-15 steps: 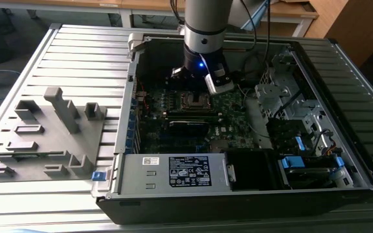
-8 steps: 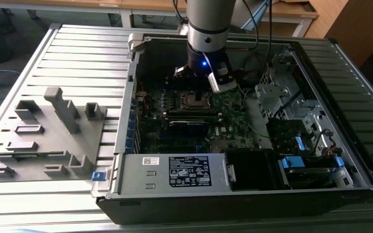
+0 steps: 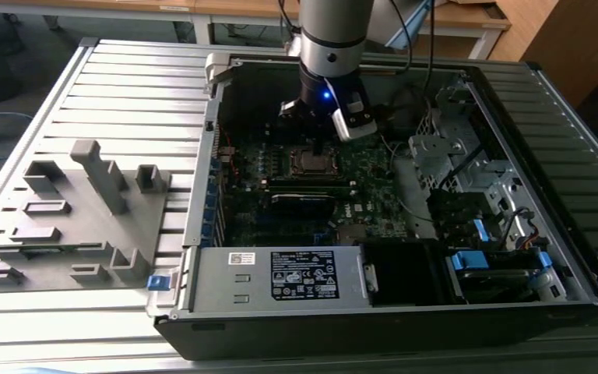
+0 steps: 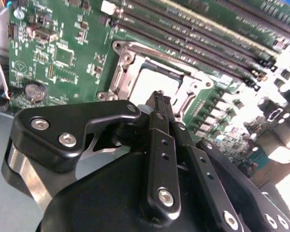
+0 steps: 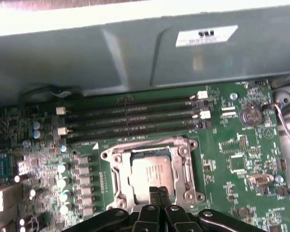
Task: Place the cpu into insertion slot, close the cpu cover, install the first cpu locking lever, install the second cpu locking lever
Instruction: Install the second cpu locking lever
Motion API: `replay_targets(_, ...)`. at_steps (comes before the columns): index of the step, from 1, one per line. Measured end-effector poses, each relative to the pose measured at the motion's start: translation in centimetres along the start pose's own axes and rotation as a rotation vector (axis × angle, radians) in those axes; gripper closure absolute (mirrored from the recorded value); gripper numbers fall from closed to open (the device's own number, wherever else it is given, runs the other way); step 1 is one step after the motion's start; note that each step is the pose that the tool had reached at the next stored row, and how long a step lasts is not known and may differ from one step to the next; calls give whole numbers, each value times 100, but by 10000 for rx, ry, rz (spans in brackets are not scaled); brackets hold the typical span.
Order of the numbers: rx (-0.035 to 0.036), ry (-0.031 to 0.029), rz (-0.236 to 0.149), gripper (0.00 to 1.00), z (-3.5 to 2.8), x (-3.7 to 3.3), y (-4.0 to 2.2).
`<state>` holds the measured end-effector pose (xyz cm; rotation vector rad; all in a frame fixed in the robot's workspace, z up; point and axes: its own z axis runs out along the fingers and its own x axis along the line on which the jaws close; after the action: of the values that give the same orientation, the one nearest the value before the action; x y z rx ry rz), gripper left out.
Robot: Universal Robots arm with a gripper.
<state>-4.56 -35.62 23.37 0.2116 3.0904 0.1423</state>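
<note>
The arm reached down into the open computer case (image 3: pixel 403 257), which lay on its side on a ribbed grey table (image 3: pixel 122 93). Its gripper (image 5: pixel 158 193) hung just above the processor socket, and in both wrist views the two black fingers (image 4: pixel 159 125) were pressed together with nothing between them. Directly below the fingertips sat the cpu (image 5: pixel 152 175), a dull silver square lying flat inside the insertion slot (image 5: pixel 120 180). The cpu cover (image 5: pixel 183 166), a silvery frame with a square cut-out, lay down around the chip, so the metal top showed through its opening. A thin wire lever (image 5: pixel 140 144) ran along the edge of the frame farthest from the fingers; whether it was latched I could not tell. Beyond the socket, on the side away from the gripper, ran the long narrow memory slots (image 5: pixel 130 118), and past them rose the grey wall of the case. The green motherboard (image 5: pixel 237 159) spread out on every side of the socket, with a round coin battery (image 5: pixel 251 114) off to one side of the fingers. In the exterior view the gripper (image 3: pixel 325 144) stood over the socket (image 3: pixel 310 161) deep in the case, while the labelled power supply box (image 3: pixel 278 276) sat well apart from it at the near end. A grey fixture block (image 3: pixel 81 218) rested on the table outside the case, toward the exterior view's left.
</note>
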Motion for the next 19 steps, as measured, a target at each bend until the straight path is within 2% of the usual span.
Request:
replay_targets(2, -1, 0, 0, 89, 7, 4, 28)
replay_targets(8, 0, 0, 0, 89, 16, 9, 57)
replay_targets(11, 3, 0, -1, 89, 17, 9, 59)
replay_targets(14, 57, -7, -2, 89, 18, 9, 62)
replay_targets(19, 67, -9, -3, 89, 18, 9, 62)
